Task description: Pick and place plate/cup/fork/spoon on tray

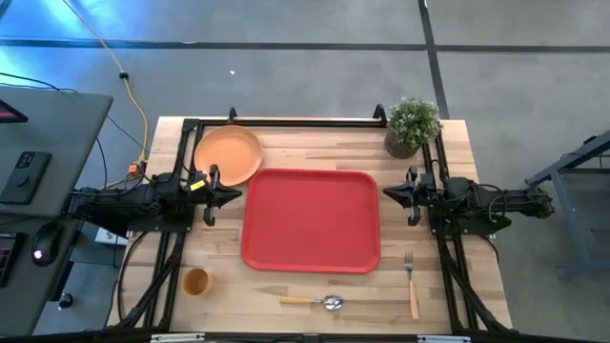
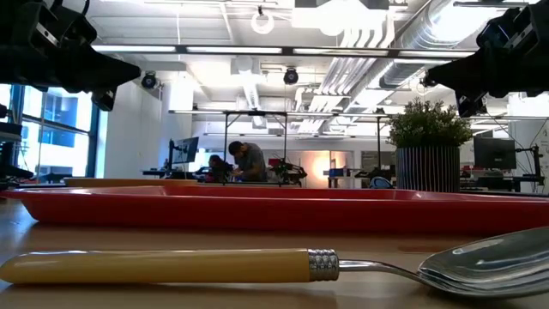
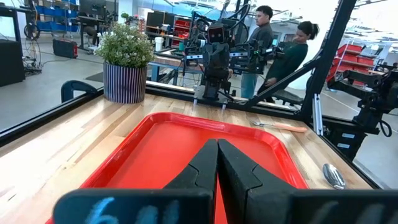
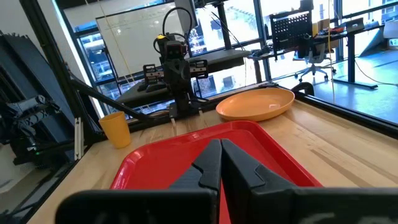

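The red tray (image 1: 311, 219) lies in the table's middle. The orange plate (image 1: 227, 154) lies at the far left, beside the tray's far left corner. The orange cup (image 1: 195, 281) stands near the left front. The spoon (image 1: 310, 302) lies near the front edge, its bowl toward the right; it also shows in the low view (image 2: 257, 264). The fork (image 1: 411, 282) lies at the right front, tines toward the far edge. My left gripper (image 1: 240, 195) hovers shut at the tray's left edge. My right gripper (image 1: 386, 192) hovers shut at the tray's right edge. Both are empty.
A potted green plant (image 1: 412, 126) stands at the far right corner. A black frame (image 1: 286, 122) runs along the table's far edge and sides. People stand in the room beyond the table (image 3: 283, 53).
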Motion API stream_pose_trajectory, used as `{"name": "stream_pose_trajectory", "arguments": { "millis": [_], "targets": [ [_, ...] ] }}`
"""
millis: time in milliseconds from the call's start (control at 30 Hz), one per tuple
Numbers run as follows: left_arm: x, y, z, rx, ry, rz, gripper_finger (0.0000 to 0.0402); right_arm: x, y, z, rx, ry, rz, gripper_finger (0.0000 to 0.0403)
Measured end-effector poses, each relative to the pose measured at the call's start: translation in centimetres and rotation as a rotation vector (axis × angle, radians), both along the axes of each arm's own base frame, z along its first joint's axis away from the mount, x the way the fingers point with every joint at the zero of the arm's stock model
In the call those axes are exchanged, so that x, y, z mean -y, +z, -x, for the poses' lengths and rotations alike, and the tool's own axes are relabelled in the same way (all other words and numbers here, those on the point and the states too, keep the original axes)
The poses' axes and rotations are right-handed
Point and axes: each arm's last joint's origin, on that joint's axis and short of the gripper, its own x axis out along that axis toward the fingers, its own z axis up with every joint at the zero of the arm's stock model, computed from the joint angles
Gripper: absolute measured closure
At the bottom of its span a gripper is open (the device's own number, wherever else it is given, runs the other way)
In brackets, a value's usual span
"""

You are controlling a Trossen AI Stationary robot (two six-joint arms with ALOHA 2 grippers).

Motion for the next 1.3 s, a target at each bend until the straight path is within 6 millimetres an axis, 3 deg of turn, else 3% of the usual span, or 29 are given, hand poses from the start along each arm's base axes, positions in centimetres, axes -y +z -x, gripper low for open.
{"name": "stream_pose_trajectory", "arguments": {
  "millis": [300,500,667,867,1100,1300],
  "targets": [
    [-0.3,0.1,0.0,0.008,0.104,-0.037,0.0398,0.0,0.1,0.0,-0.012,-0.011,0.144,0.0402],
    [-0.6,0.6,0.1,0.050,0.207,-0.072,0.0398,0.1,0.9,0.1,0.082,-0.027,0.048,0.0402],
    [-0.5,1.1,0.2,0.102,0.181,-0.104,0.0398,0.8,1.4,0.4,0.144,-0.268,-0.030,0.0402],
    [-0.4,1.6,0.2,0.142,0.164,-0.131,0.0398,1.5,0.1,0.3,0.065,-0.516,-0.170,0.0402],
    [-0.6,1.5,0.1,0.123,0.206,-0.137,0.0398,1.9,-0.9,-1.3,0.015,-0.488,-0.357,0.0402],
    [-0.7,1.2,-0.4,0.096,0.256,-0.068,0.0398,2.3,-1.0,-3.6,-0.005,-0.500,-0.351,0.0402]
  ]
}}
